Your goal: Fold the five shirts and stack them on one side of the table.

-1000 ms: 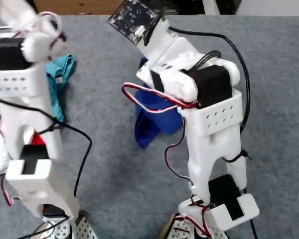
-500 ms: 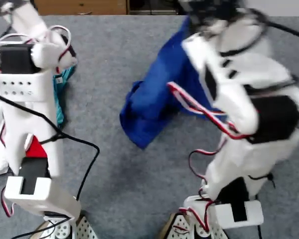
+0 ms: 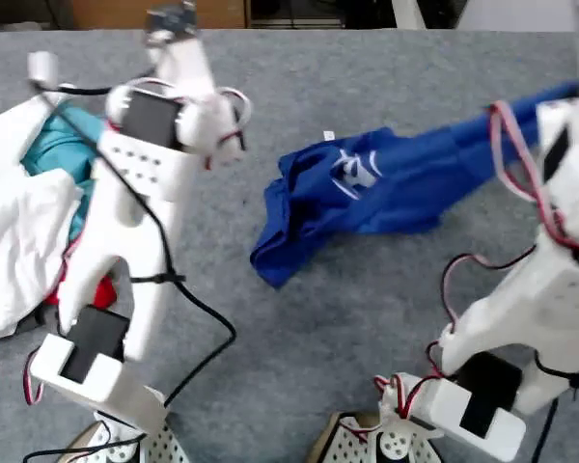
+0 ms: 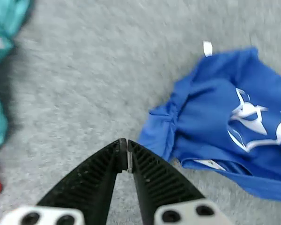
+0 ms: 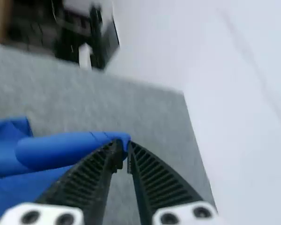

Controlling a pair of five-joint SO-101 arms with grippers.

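Right claw [image 5: 123, 145] clenched on one end of the blue shirt [image 3: 367, 193], left claw [image 4: 126, 154] clenched on nothing above the grey surface [image 3: 367, 367], just beside the shirt's bunched end. You are holding the garment by what looks like a thin roll of cloth at the very tips, so the likeliest failure is the fabric slipping free under any further tension. The shirt is lying drawn out toward the right edge of the surface, and the right wrist view is showing that edge close by; carrying on outward is risking a sleeve or the whole garment going over the side. The far end is sitting crumpled and twisted, so folding from here is likely producing a crooked fold. The left arm is standing beside the white shirt [image 3: 19, 231], teal shirt [image 3: 63, 154] and red shirt [image 3: 101, 289]; a wide swing could scatter them.
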